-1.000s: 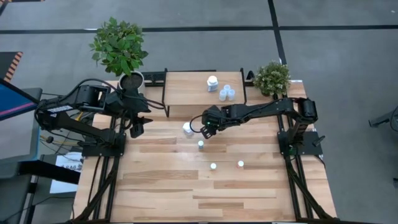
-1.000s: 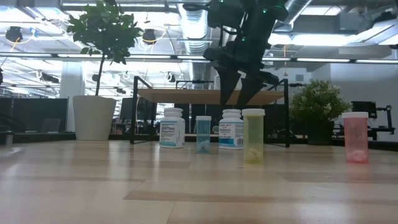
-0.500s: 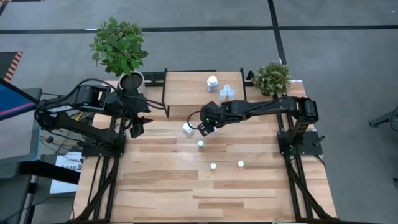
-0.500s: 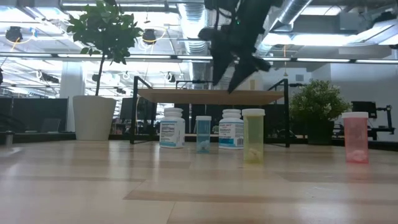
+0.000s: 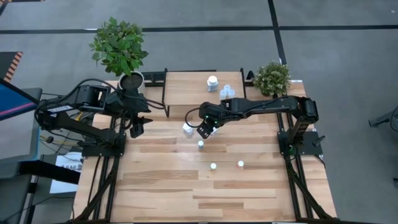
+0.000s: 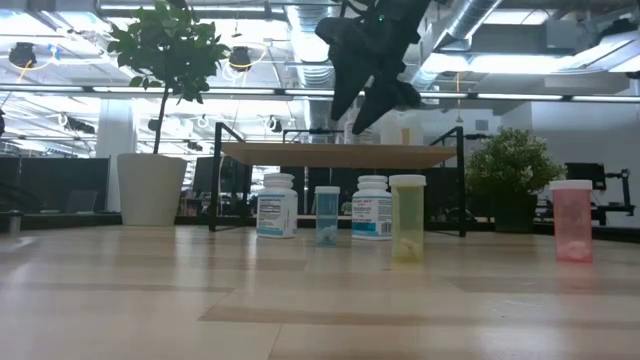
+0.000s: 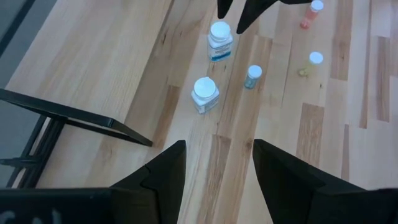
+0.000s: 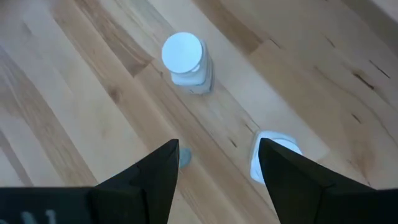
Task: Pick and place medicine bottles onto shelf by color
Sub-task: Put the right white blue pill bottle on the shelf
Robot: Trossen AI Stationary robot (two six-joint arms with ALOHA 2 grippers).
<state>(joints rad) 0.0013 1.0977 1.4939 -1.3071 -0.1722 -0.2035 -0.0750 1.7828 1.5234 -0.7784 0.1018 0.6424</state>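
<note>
Risk sits directly below my right pincer [image 5: 206, 130], which hangs spread wide and empty above two white medicine bottles [image 8: 184, 60] standing on the worktop [image 5: 168, 186] just in front of the shelf [image 5: 186, 87]. Their closeness means a careless descent could knock one while closing on the other. My left pincer [image 5: 136, 129] waits open, well off to the side.

Shelf [image 5: 186, 88]: light wood, carrying one white bottle [image 5: 212, 82] and three pale-blue bottles [image 5: 226, 92]. On surface, upright: two white bottles [image 7: 204, 94], blue [image 7: 253, 76], yellowish [image 7: 314, 61], orange [image 7: 314, 9].
</note>
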